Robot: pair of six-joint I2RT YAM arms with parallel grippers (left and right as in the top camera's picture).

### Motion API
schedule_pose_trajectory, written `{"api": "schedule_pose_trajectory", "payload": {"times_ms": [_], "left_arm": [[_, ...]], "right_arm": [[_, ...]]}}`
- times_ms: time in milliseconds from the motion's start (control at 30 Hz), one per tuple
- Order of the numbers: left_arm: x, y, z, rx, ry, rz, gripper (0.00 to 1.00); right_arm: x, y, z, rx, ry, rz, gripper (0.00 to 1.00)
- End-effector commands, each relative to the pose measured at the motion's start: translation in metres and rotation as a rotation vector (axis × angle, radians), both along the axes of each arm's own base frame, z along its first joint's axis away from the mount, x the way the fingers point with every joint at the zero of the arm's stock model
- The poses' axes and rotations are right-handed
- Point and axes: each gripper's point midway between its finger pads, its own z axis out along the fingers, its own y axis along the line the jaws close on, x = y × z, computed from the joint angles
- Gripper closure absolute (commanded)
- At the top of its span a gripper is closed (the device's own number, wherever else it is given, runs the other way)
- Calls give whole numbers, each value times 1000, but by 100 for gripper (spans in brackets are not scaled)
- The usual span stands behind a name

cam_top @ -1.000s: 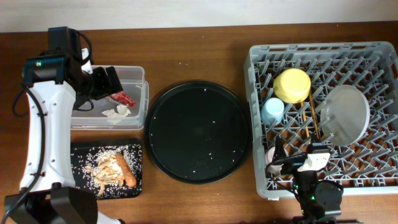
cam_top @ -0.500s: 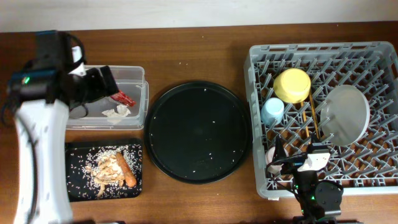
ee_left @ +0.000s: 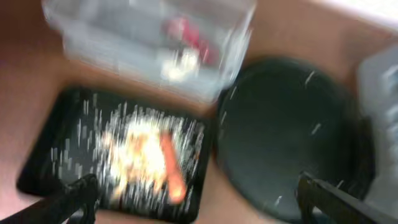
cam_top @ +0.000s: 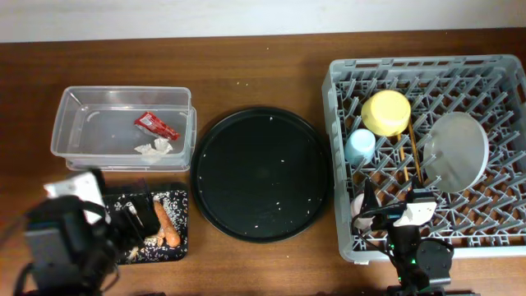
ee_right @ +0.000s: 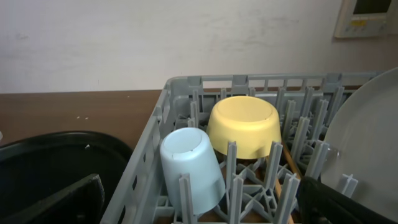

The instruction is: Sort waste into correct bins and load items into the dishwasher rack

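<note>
Left gripper (ee_left: 196, 190): its 2 fingers sit at the lower corners of the wrist view, spread wide, with nothing between them. That view is heavily smeared. From overhead, we see the left arm raised at the table's (cam_top: 246, 66) left corner on the robot's side, covering the left part of the flat black tray (cam_top: 179, 247).

Right gripper (ee_right: 202, 199): its 2 fingers are likewise far apart at the lower corners of its view, and it is empty. Overhead, it hangs over the grey rack's (cam_top: 345, 78) left corner on the robot's side.

Waste, as we find it:
- The red wrapper (cam_top: 156, 125) and crumpled white tissue (cam_top: 154, 148) lie in the clear tub (cam_top: 82, 103), toward its right end, with the wrapper beyond the tissue.
- The pale scraps with rice bits (ee_left: 134, 146) lie on the flat black tray.
- The orange-brown stick (cam_top: 168, 227) lies on the same tray, at the scraps' right edge.

Between the bins and the rack, the round black tray (cam_top: 261, 173) carries scattered pale specks.

Rack contents:
- The yellow bowl (cam_top: 386, 113) is upside down.
- The light blue cup (cam_top: 359, 146) is tilted among the pegs, just beside the bowl on the robot's side.
- The pale plate (cam_top: 456, 152) stands on edge to the right of the bowl.
- The wooden chopsticks (cam_top: 413, 160) lie between the cup and the plate.
- The pink cup (cam_top: 360, 210) is at the rack's left edge, partly hidden by the right gripper.
</note>
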Motion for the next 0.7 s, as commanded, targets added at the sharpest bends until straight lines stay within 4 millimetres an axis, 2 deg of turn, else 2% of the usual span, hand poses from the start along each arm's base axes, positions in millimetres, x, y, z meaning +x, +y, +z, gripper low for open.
{"api": "schedule_pose_trajectory", "payload": {"times_ms": [0, 67, 100, 133, 200, 333, 433, 533, 667], "left_arm": [[-1, 20, -48, 79, 27, 87, 1], [10, 25, -65, 96, -28, 104, 1], [22, 26, -67, 99, -97, 107, 1], [43, 28, -61, 105, -248, 113, 1], [52, 29, -62, 108, -322, 116, 1], [65, 30, -68, 113, -434, 121, 1], [74, 31, -65, 116, -510, 123, 1], [77, 31, -68, 117, -534, 124, 1], [75, 31, -85, 117, -525, 124, 0]], "right_arm": [[0, 0, -3, 11, 6, -4, 1], [0, 0, -3, 11, 6, -4, 2], [0, 0, -3, 11, 6, -4, 2], [0, 0, -3, 11, 6, -4, 2], [0, 0, -3, 11, 6, -4, 1], [0, 0, -3, 11, 6, -4, 2], [0, 0, -3, 11, 6, -4, 2], [0, 0, -3, 11, 6, -4, 2], [0, 0, -3, 11, 6, -4, 2]]}}
